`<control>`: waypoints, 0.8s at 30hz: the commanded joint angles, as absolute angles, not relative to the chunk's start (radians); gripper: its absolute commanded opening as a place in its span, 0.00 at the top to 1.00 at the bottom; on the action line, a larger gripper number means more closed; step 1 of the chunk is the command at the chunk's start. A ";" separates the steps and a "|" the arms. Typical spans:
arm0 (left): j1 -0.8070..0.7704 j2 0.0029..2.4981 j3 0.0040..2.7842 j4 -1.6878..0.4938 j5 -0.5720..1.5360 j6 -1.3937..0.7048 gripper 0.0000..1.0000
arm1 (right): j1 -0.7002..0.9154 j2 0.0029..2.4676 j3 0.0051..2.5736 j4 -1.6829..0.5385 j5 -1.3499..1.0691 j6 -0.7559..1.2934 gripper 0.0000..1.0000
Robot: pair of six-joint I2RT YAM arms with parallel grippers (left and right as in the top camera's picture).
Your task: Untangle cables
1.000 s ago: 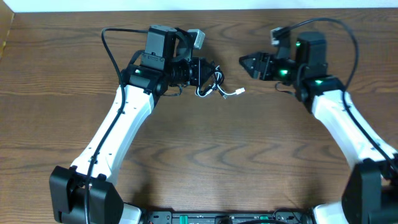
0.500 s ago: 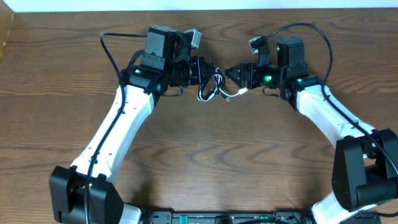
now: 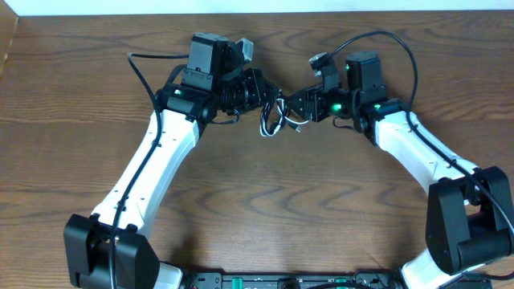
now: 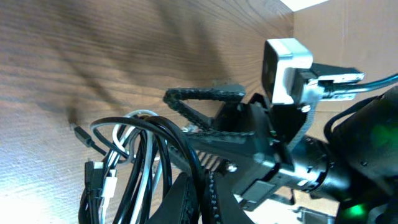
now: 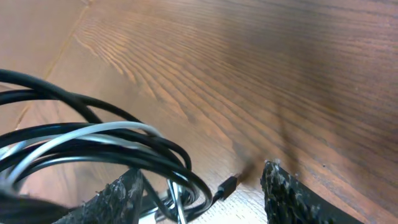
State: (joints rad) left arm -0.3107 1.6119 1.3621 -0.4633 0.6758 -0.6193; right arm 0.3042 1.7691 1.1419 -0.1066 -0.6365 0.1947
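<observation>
The cables [image 3: 275,117] are a tangled bundle of one white and one black cord, hanging between the two grippers at the back middle of the table. My left gripper [image 3: 259,93] is shut on the bundle's upper left loops; in the left wrist view its jaws [image 4: 200,200] pinch the black cord, with the coils [image 4: 121,163] to their left. My right gripper [image 3: 298,107] is open at the bundle's right side. In the right wrist view its fingers [image 5: 205,194] straddle the loops [image 5: 112,144], and a small black plug [image 5: 227,185] lies between them.
The wooden table [image 3: 281,209] carries nothing else. A thick black robot wire [image 3: 143,68] arcs over the left arm, and another [image 3: 401,48] arcs over the right arm. The table's back edge runs just behind both grippers.
My right gripper has moved left across the table, from well apart to open around the right side of the bundle. My left gripper still holds the cables, in the same place.
</observation>
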 commanded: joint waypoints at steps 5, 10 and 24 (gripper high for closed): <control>-0.309 1.603 1.372 -0.458 0.727 -0.700 0.93 | 0.362 1.770 1.156 -0.150 -0.354 0.325 0.44; -0.309 1.603 1.372 -0.458 0.745 -0.731 0.93 | 0.381 1.779 1.156 -0.129 -0.327 0.363 0.44; -0.309 1.603 1.372 -0.458 0.748 -0.750 0.92 | 0.424 1.900 1.156 -0.035 -0.351 0.551 0.46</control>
State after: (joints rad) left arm -0.3107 1.6119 1.3621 -0.4625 0.7128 -0.7372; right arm 0.4206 1.8576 1.1442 -0.0494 -0.3473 0.4656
